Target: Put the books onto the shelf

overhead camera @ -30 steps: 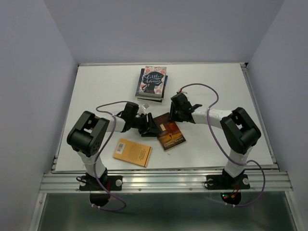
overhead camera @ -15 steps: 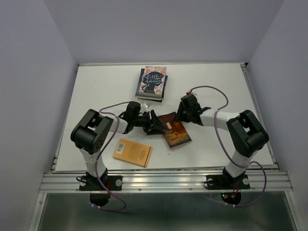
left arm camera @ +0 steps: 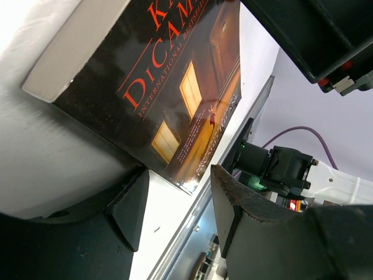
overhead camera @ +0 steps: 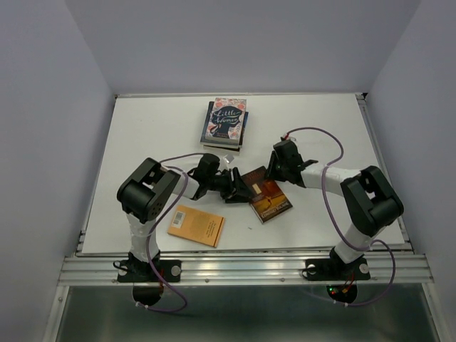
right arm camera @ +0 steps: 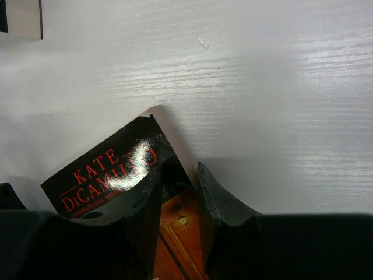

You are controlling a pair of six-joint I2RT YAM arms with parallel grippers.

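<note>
A dark-and-brown book (overhead camera: 269, 198) lies flat on the white table (overhead camera: 142, 142) between my two grippers. My left gripper (overhead camera: 241, 190) is low at its left side and open; in the left wrist view the book's (left arm camera: 175, 76) lower corner reaches just between the fingertips of the left gripper (left arm camera: 180, 168), unclamped. My right gripper (overhead camera: 273, 173) sits over the book's far right corner with a narrow gap between its jaws. In the right wrist view the right gripper (right arm camera: 178, 169) straddles the book's (right arm camera: 105, 169) edge. The shelf is out of view.
A stack of books (overhead camera: 225, 121) topped by a floral cover lies at the back middle. An orange book (overhead camera: 196, 225) lies near the front edge, left of centre. The metal rail (overhead camera: 249, 263) borders the table's near side.
The dark-and-brown book has slid to the right and turned a little. Both grippers have moved right with it, and the right jaws have narrowed.
</note>
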